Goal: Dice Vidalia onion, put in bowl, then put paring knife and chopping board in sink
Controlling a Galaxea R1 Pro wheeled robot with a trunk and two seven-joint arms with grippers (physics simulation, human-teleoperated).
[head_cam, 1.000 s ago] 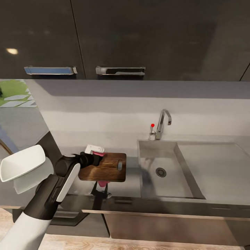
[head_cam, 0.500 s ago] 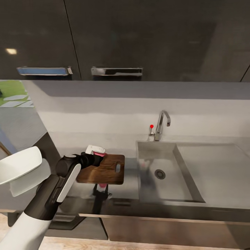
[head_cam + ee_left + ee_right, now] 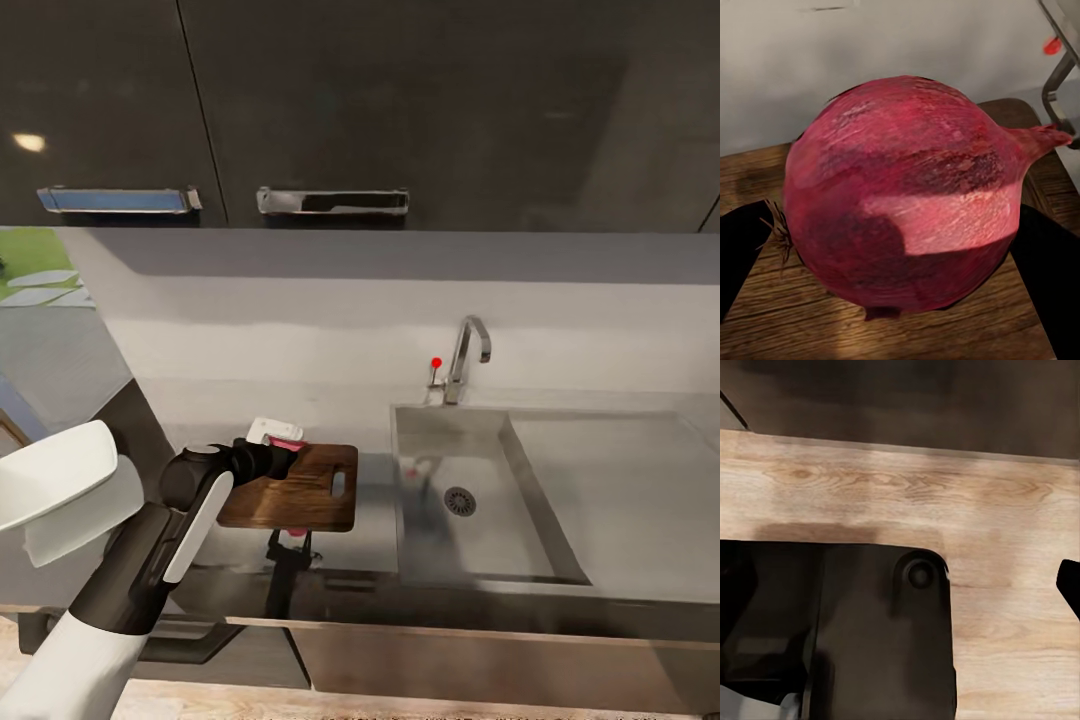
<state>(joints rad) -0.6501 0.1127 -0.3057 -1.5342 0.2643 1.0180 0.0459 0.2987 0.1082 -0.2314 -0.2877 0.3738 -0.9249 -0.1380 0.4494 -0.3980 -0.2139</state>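
Left wrist view shows the onion (image 3: 907, 202) up close; it is big, round and dark red, with a pointy tip on one side and dry roots on the other; a black finger (image 3: 742, 251) sits by the root end and another black finger is by the tip end; both look like they touch the onion, so the left gripper (image 3: 900, 225) is spread wide and squeezes the onion between them; brown wood of the board (image 3: 765, 180) is right under the onion, but I cannot tell if the onion rests on it.

Head view shows the left arm (image 3: 150, 560) reaching to the board (image 3: 320, 495); the board lies flat on the countertop (image 3: 370, 530), just beside the sink (image 3: 480, 540), on the side away from the drainboard; its slot handle points at the sink; a bit of red onion (image 3: 285, 442) peeks out at the board's far edge, next to the gripper (image 3: 280, 450); a small white thing (image 3: 272, 430) sits there too, and I cannot tell what it is; the tap (image 3: 468, 355) with its red-tipped lever stands behind the sink; the white bowl (image 3: 50, 475) is well apart from the sink, past the board, near the arm.

Right wrist view shows a light wood floor (image 3: 1005, 585) and a dark part of the robot (image 3: 870, 630); a black finger tip (image 3: 1069, 581) shows at the edge; I cannot tell if the right gripper is spread or closed.
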